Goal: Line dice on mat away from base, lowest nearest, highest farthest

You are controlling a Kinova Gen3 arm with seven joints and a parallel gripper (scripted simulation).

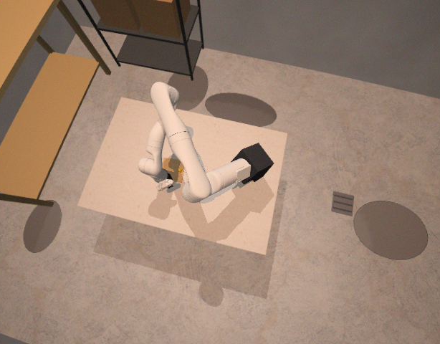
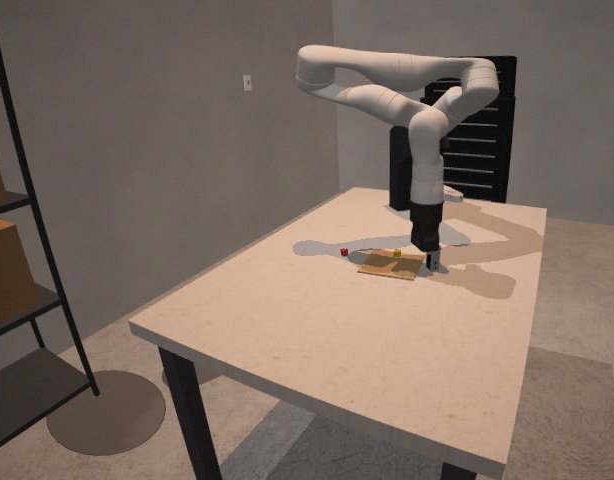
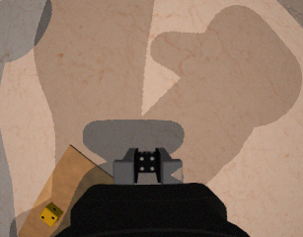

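Note:
The brown mat [image 1: 179,178] [image 2: 372,268] [image 3: 67,168] lies flat on the table. The yellow die [image 1: 180,170] [image 2: 396,253] [image 3: 50,214] rests on it, near the edge on the base side; in the wrist view one face shows two pips. The red die [image 2: 344,252] lies on the table, left of the mat in the exterior view. My gripper [image 2: 432,265] [image 3: 146,160] points down at table level just beside the mat's right edge in that view. Its fingers are shut on the black die [image 3: 147,163], whose visible face shows four white pips. The arm hides the red die in the top view.
The black base block [image 1: 255,160] [image 2: 399,170] stands toward one end of the table [image 1: 112,147] [image 2: 317,330]. The forearm hangs over the mat area. A shelf rack [image 1: 153,36] stands beyond the table.

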